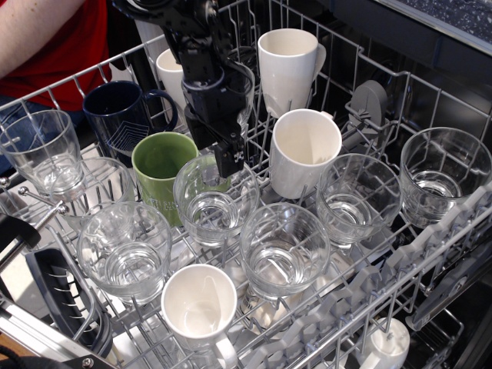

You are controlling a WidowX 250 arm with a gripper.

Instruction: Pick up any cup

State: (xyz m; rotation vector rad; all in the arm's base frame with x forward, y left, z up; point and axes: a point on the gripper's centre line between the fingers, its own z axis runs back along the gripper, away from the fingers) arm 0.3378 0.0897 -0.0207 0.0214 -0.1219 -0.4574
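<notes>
My black gripper [216, 152] hangs from the upper left over a dishwasher rack [393, 91] full of cups. Its jaws look open, and the fingertips [229, 160] sit at the far rim of a clear glass [215, 209] in the middle of the rack. A green mug [157, 165] stands just left of that glass. A white mug [304, 150] stands to the right. Another clear glass [246, 88] is partly hidden behind the arm. Nothing is held.
A navy mug [119, 111], a tall white mug [286, 65] and a small white cup [198, 304] also stand in the rack, with several more clear glasses around them. A person in a red shirt [46, 31] stands at the top left.
</notes>
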